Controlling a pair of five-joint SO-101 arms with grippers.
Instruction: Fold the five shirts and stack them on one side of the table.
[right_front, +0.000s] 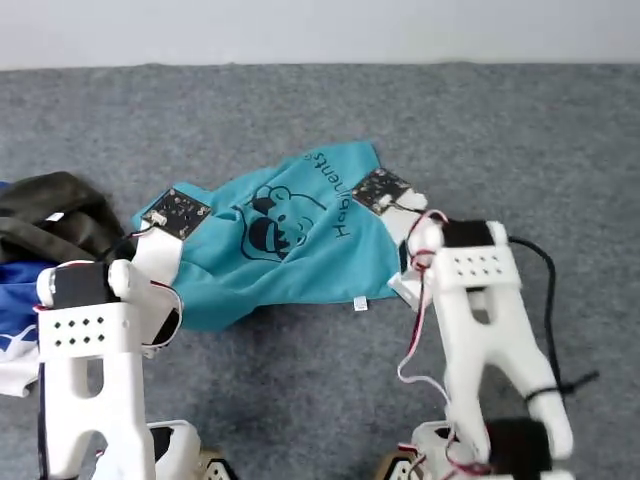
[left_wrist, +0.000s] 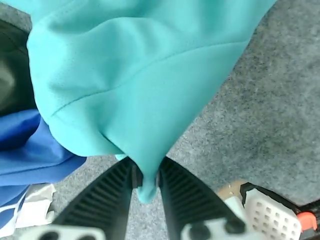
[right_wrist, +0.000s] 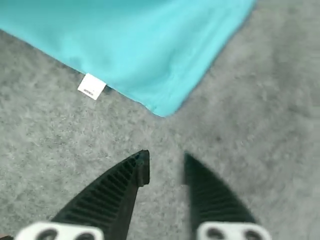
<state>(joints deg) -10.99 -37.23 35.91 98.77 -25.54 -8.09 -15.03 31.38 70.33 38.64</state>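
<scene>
One teal shirt gripped at one edge, not yet flat

Left of the teal shirt (right_front: 290, 240) lies a heap of other garments. A dark olive shirt (right_front: 55, 210) sits toward the back and a blue shirt (right_front: 15, 290) lies nearer the arms, both close against the teal cloth's left end. At that left end the left gripper (left_wrist: 145, 180) is clamped narrow on a bunched fold of the teal shirt, with the cloth poking out between the jaws.

The shirt itself lies in the middle of the grey table cover (right_front: 500, 130), print side up, showing a cartoon bear face and a line of lettering. It is rumpled, and its left part is drawn into folds toward the pinch. Its lower hem runs fairly straight, with a small white tag (right_wrist: 92, 86) sticking out. Just off the shirt's lower right corner the right gripper (right_wrist: 165, 170) hangs over bare cover, jaws moderately apart and holding nothing.

The step in hand looks like laying this shirt out for folding. No fold is made and no stack shows. The next move probably calls for the right gripper to close on the nearby corner, so both arms can pull the cloth taut and flat.
</scene>
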